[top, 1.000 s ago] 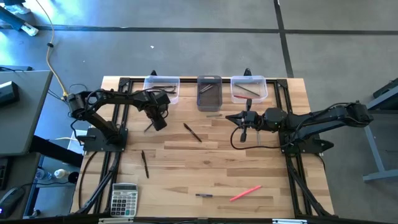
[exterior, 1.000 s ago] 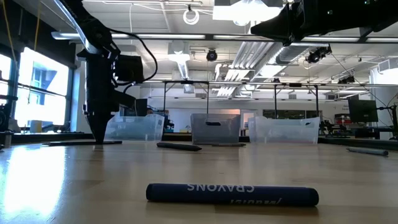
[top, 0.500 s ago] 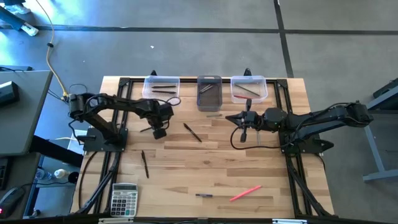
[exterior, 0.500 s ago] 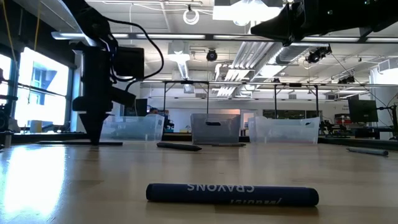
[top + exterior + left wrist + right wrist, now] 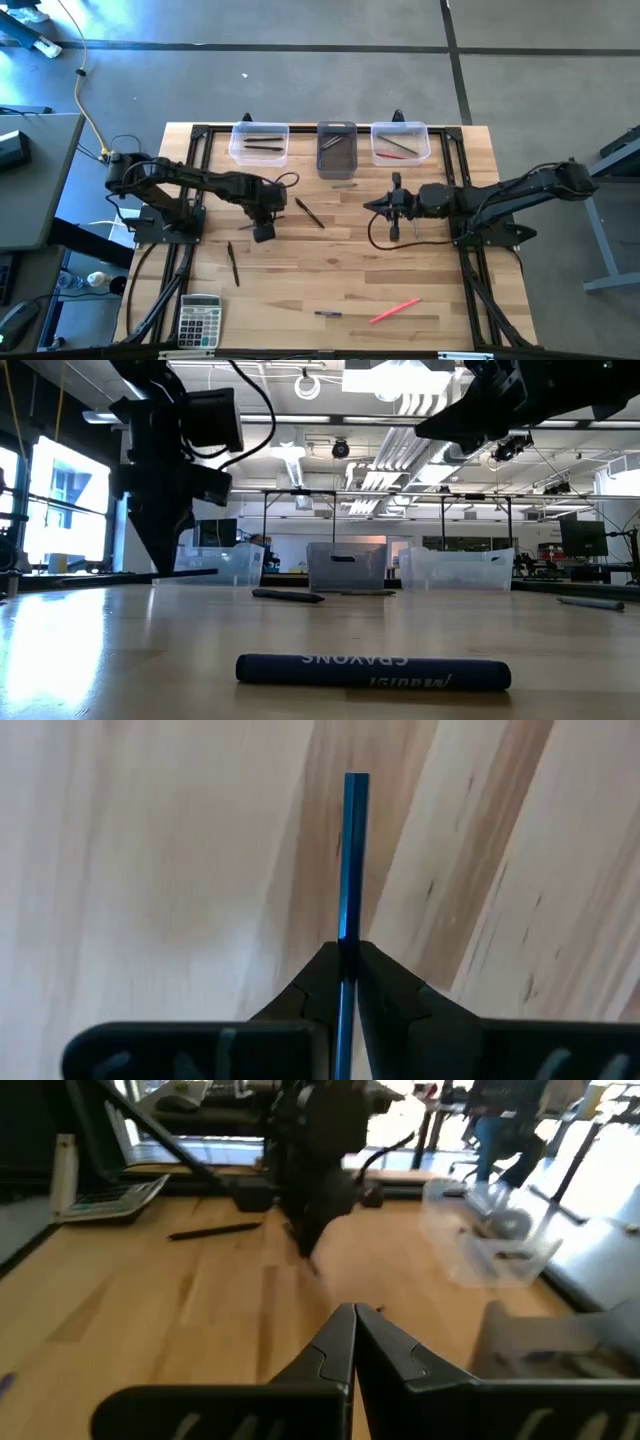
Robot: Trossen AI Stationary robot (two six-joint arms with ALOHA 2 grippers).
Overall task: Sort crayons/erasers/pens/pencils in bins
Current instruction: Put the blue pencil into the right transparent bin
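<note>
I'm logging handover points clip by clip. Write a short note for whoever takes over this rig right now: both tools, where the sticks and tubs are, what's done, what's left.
Left tool: shut on a blue pencil, over the table's left-middle.
Right tool: shut, empty, hanging at right-middle.
Tubs at the far edge: left clear tub, grey tub and right clear tub each already hold a few sticks.
Left to sort: the held pencil, dark stick at centre, dark stick on the left, pink stick and short stick near the front, one small stick by the grey tub.
</note>
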